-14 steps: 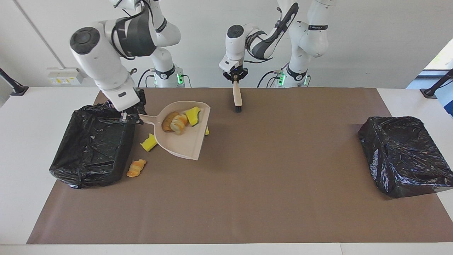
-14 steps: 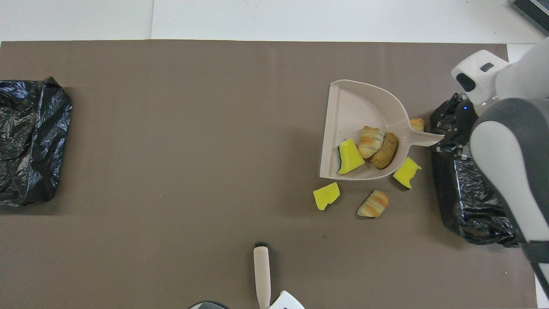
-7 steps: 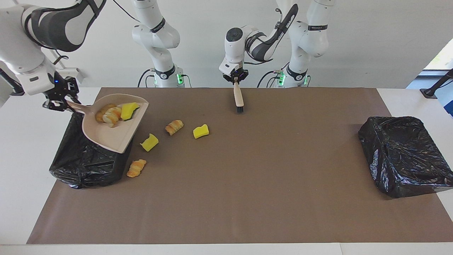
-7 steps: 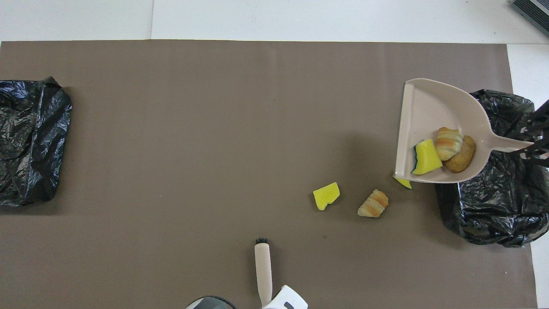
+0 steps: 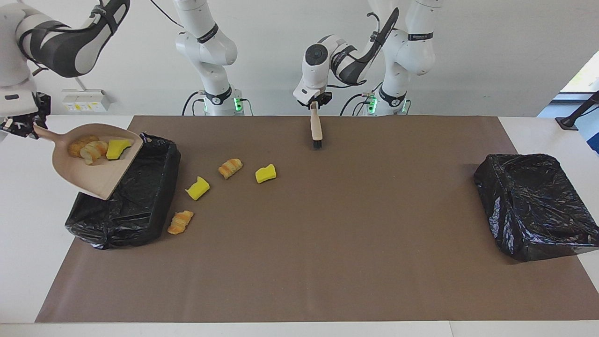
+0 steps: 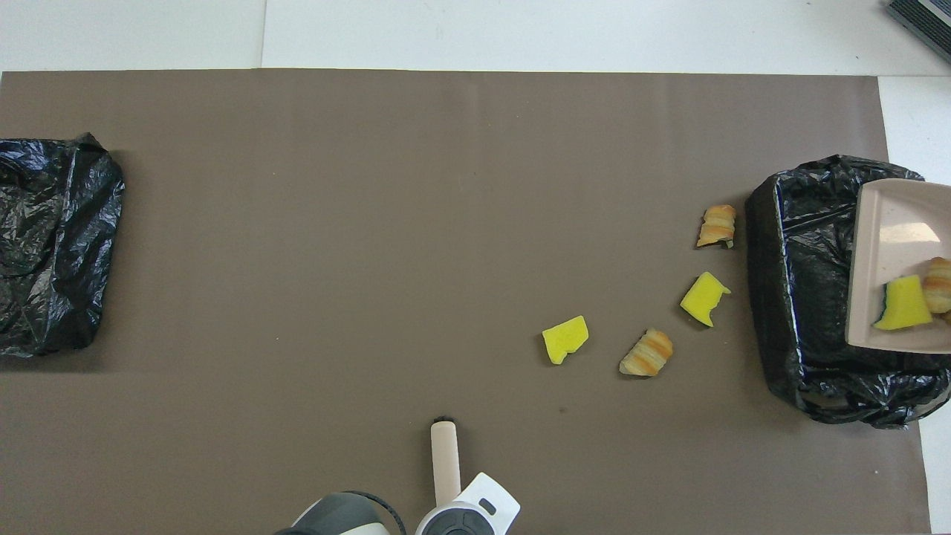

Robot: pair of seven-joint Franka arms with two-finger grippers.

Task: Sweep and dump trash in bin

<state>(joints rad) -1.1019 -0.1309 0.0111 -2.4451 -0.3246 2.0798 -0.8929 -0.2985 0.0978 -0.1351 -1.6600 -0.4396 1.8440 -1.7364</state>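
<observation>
- The right gripper point(image 5: 21, 127), clamped on the beige plastic dustpan point(image 5: 96, 173), has carried it over the black-lined bin point(image 5: 140, 206); four trash pieces point(image 5: 196, 188) stay on the mat.
- The left gripper point(image 5: 315, 106) still holds the cream-handled brush point(image 5: 316, 131); I can't make out its jaws.

Dustpan point(image 6: 884, 238) hung over the bin point(image 6: 802, 282) at the right arm's end, carrying a yellow sponge chunk point(image 6: 903, 305) and a bread lump point(image 6: 937, 284). Four trash pieces point(image 6: 646, 353) lay on the mat point(image 6: 371, 223) beside the bin. Brush point(image 6: 444, 461) pointed away from the robots.

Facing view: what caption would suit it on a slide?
Right gripper holds loaded dustpan over bin; left gripper dangles brush.
</observation>
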